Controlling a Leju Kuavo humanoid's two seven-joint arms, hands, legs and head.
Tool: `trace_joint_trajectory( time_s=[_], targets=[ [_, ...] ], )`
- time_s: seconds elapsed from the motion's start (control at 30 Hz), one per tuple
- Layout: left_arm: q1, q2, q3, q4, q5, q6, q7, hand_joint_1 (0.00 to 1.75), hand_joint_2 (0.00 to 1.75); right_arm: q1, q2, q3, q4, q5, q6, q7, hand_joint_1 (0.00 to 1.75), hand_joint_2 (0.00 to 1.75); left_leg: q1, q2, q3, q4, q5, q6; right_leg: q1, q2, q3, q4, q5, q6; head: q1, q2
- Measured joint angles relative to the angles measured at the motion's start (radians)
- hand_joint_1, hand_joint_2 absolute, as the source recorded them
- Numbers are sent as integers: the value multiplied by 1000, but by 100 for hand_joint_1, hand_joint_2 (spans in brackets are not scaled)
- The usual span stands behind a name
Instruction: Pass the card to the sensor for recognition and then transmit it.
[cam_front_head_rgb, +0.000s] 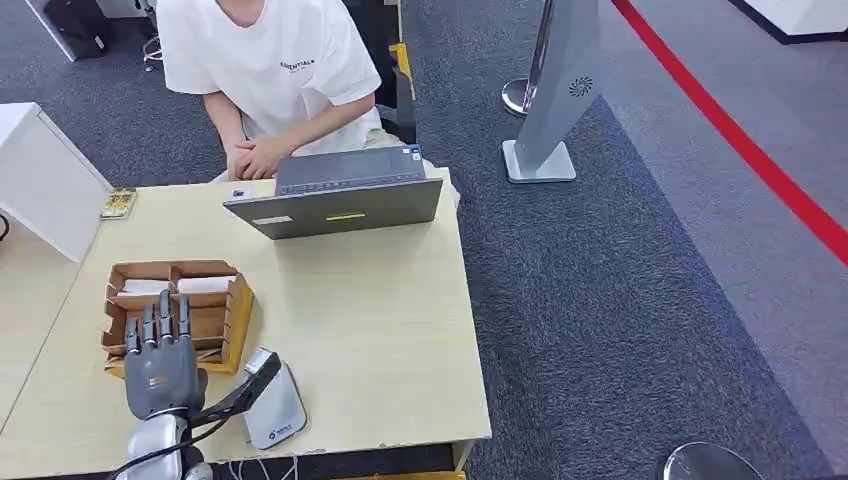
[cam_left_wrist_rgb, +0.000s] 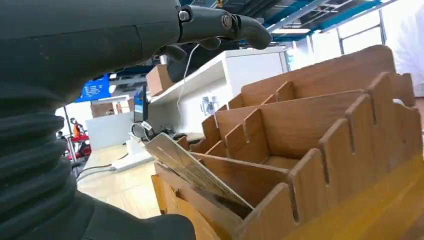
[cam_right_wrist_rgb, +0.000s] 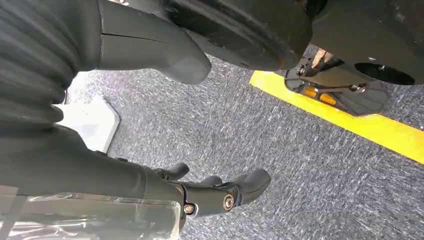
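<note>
The opening step is judged to be in hand: the card has not yet been picked up. The left hand (cam_front_head_rgb: 160, 362) is held over the near edge of the rack (cam_front_head_rgb: 222, 318), its fingers (cam_front_head_rgb: 165, 322) extended, slightly apart, and nothing is gripped by them. The card (cam_left_wrist_rgb: 192, 169) is seen in the left wrist view leaning tilted in a near slot of the rack, one long edge raised clear of the divider. The sensor (cam_front_head_rgb: 272, 402) lies on the desk (cam_front_head_rgb: 380, 330) just beside the rack, to its right.

For the next move, the fingers would need to be lowered onto the raised edge of the card and closed in a pinch, so that it can be lifted out along the slot without catching the notched dividers.

The rack is made of thin brown board with notched, stepped walls and a yellow base. The card is flat, thin and pale, with a faint sheen. The sensor is a smooth, rounded grey-white pad. The desk is pale wood grain.

The right hand (cam_right_wrist_rgb: 200, 192) hangs over grey carpet, fingers loosely apart, nothing held.
</note>
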Motion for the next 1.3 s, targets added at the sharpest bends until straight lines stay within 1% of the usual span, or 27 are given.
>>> trace_joint_trajectory(
  time_s=[0.23, 0.47, 0.5, 0.53, 0.63, 0.9, 1.03, 1.3],
  targets=[
    [-7, 0, -25, 0, 0, -3, 6, 0, 175, 0, 0, 0, 0, 0, 1, -3, 0, 175, 0, 0, 0, 0, 0, 0, 0, 0, 0, 0, 0, 0, 0, 0],
    [-9, 0, -27, 0, 0, -2, 1, 0, 175, 0, 0, 0, 0, 0, 1, -6, 0, 175, 0, 0, 0, 0, 0, 0, 0, 0, 0, 0, 0, 0, 0, 0],
    [-9, 0, -27, 0, 0, -2, 0, 99, 175, 0, 0, 0, 0, 0, 1, -6, 0, 175, 0, 0, 0, 0, 0, 0, 0, 0, 0, 0, 0, 0, 0, 0],
    [-9, 0, -27, 0, 0, -2, 0, 175, 175, 0, 0, 0, 0, 0, 1, -6, 0, 175, 0, 0, 0, 0, 0, 0, 0, 0, 0, 0, 0, 0, 0, 0],
    [-9, 0, -27, 0, 0, -1, -3, 175, 175, 1, 0, 0, 0, 0, 0, -6, 0, 175, 0, 0, 0, 0, 0, 0, 0, 0, 0, 0, 0, 0, 0, 0],
    [-8, -18, -18, 0, 0, 5, -91, 175, 175, 2, 0, 6, 0, 0, 0, -6, 0, 175, 0, 0, 0, 0, 0, 0, 0, 0, 0, 0, 0, 0, 0, 0],
    [-8, -29, -3, 0, 0, 6, -117, 175, 175, 3, 0, 7, 0, 0, 0, -6, 0, 175, 0, 0, 0, 0, 0, 0, 0, 0, 0, 0, 0, 0, 0, 0],
    [-7, -50, 29, 0, 0, 6, -146, 175, 175, 4, 0, 10, 0, 0, -2, -3, 0, 175, 0, 0, 0, 0, 0, 0, 0, 0, 0, 0, 0, 0, 0, 0]
  ],
)
